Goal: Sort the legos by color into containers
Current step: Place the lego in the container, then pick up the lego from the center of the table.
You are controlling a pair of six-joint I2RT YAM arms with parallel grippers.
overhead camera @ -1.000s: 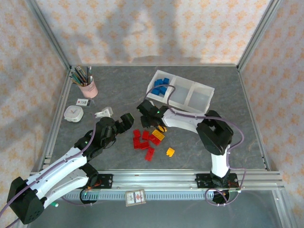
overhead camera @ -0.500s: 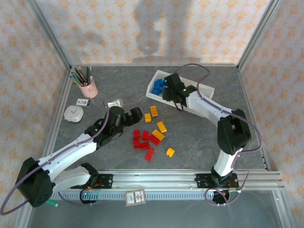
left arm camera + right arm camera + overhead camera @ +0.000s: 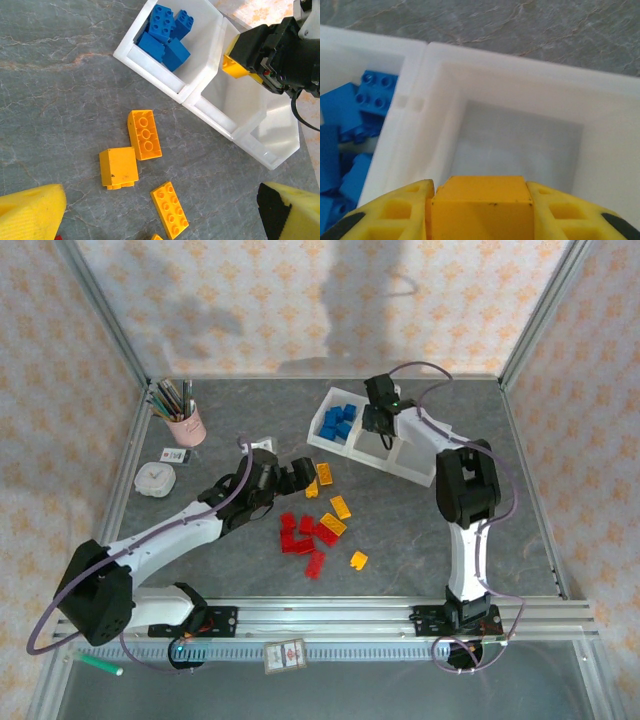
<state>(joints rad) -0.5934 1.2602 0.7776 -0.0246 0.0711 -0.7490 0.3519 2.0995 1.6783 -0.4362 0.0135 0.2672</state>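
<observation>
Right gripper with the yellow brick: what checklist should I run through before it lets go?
1. Yellow brick clamped between the right gripper fingers: ok.
2. Brick positioned over the middle compartment, not the one with the blue bricks: ok.
3. Middle compartment free of other colours: ok, bare floor below.
4. Left gripper away from the drop spot: ok, it hangs open over the loose yellow bricks.
5. Drop height low enough that the brick won't bounce out: cannot tell.
</observation>
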